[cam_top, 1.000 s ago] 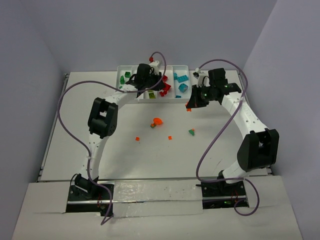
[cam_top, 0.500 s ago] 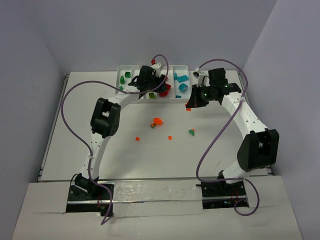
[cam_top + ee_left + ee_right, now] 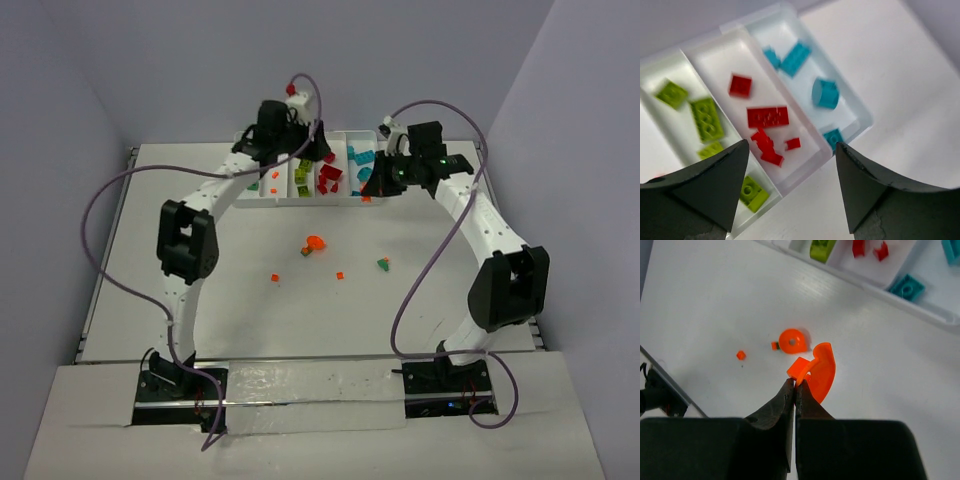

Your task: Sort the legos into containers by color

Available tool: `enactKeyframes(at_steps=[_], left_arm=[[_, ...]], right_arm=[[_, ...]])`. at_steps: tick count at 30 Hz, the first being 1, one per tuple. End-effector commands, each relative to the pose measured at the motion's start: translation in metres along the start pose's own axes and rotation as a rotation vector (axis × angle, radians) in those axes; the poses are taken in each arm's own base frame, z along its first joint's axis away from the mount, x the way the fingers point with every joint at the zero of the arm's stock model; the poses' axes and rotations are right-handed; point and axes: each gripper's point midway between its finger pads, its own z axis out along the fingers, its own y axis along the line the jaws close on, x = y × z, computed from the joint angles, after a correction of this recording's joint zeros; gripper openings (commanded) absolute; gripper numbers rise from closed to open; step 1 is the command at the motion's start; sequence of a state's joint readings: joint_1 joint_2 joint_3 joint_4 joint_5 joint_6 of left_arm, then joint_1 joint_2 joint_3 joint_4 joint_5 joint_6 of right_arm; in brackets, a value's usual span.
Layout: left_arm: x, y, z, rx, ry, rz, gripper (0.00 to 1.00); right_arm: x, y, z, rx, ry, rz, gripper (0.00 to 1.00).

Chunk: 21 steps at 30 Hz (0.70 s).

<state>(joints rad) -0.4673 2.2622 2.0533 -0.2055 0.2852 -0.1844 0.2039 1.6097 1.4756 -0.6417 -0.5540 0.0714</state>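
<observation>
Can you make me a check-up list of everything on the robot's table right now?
Surface: white table, nothing spilled that I can see.
Job's things: white tray at the far edge holds lime bricks, red bricks and teal bricks, each colour in its own slot. An orange disc, small orange bits and a green bit lie loose on the table.
Clutter: nothing seen.
Grippers: left gripper open and empty above the tray; right gripper shut on an orange curved piece.
Cables: purple cables loop off both arms.
Surroundings: plain grey walls.
</observation>
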Motion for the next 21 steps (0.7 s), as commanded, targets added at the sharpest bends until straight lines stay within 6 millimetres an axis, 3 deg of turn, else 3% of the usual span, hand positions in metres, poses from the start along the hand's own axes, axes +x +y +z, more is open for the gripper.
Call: enactKeyframes(at_steps=[1,2,4,7,8,9,10,11,12,15,17,18,21], left_arm=[[-0.144,-0.017,-0.132,0.029,-0.275,0.046,0.85],[-0.147,-0.012,-0.146,0.017,-0.275,0.040,0.89],[-0.143,0.016,-0.185,-0.042,-0.266,0.001,0.98],[-0.116,0.047,-0.227,-0.076,-0.224,-0.103,0.98],[-0.108,0.060,-0.240,-0.102,-0.219,-0.142,0.98],[-0.095,0.072,-0.255,-0.113,-0.209,-0.190,0.98],[-0.079,0.077,-0.261,-0.104,-0.182,-0.227,0.98],[-0.081,0.083,-0.280,-0.125,-0.209,-0.238,0.99],[-0.077,0.091,-0.292,-0.144,-0.222,-0.248,0.99],[-0.066,0.096,-0.317,-0.187,-0.254,-0.245,0.99],[-0.062,0.096,-0.323,-0.199,-0.257,-0.239,0.99],[-0.062,0.094,-0.329,-0.206,-0.262,-0.235,0.99],[-0.062,0.090,-0.333,-0.199,-0.267,-0.233,0.99]], right_arm=[[-0.058,0.024,0.027,-0.024,-0.146,-0.086,0.00],[-0.061,0.026,0.039,-0.029,-0.141,-0.092,0.00],[-0.082,0.042,0.057,-0.049,-0.167,-0.116,0.00],[-0.090,0.062,0.112,-0.070,-0.140,-0.140,0.00],[-0.101,0.066,0.116,-0.071,-0.165,-0.147,0.00],[-0.096,0.066,0.148,-0.074,-0.138,-0.137,0.00],[-0.100,0.076,0.159,-0.092,-0.145,-0.135,0.00],[-0.116,0.086,0.163,-0.117,-0.186,-0.126,0.00],[-0.118,0.088,0.173,-0.134,-0.194,-0.115,0.00],[-0.111,0.084,0.225,-0.164,-0.206,0.006,0.00],[-0.117,0.086,0.230,-0.177,-0.236,0.047,0.00],[-0.115,0.076,0.246,-0.145,-0.254,0.088,0.00],[-0.110,0.065,0.264,-0.134,-0.266,0.137,0.00]])
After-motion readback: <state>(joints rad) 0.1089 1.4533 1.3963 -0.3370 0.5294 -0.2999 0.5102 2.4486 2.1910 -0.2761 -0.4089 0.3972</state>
